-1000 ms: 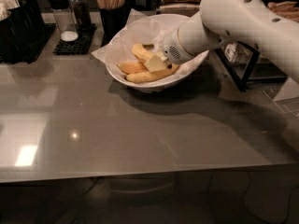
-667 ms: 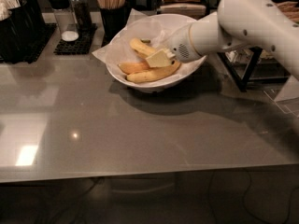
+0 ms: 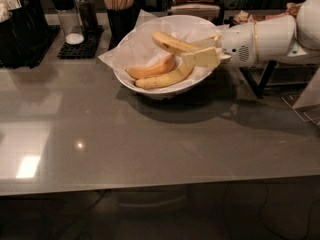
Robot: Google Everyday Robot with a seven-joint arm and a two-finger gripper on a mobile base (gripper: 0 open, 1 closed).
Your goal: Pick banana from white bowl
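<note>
The white bowl (image 3: pixel 130 69), lined with crinkled white paper, stands at the back middle of the grey table. My gripper (image 3: pixel 194 51) reaches in from the right over the bowl's right side. Its cream fingers (image 3: pixel 201 59) are closed around the right end of the pale yellow banana (image 3: pixel 167 40), which sits tilted a little above the other fruit. Two more bananas lie in the bowl: an orange-tinted one (image 3: pixel 150 69) and a longer golden one (image 3: pixel 165 78) under it.
Behind the bowl stand a black cup of wooden stirrers (image 3: pixel 119 4), shakers on a black mat (image 3: pixel 75 19) and a black holder (image 3: pixel 20 24) at the far left. A black wire rack (image 3: pixel 265 79) is at the right under my arm (image 3: pixel 270 36). The table's front edge (image 3: pixel 160 181) runs across the view.
My arm has drawn back to the right and its wrist has left the bowl. The pale banana has come up off the other two, held in the fingers.
</note>
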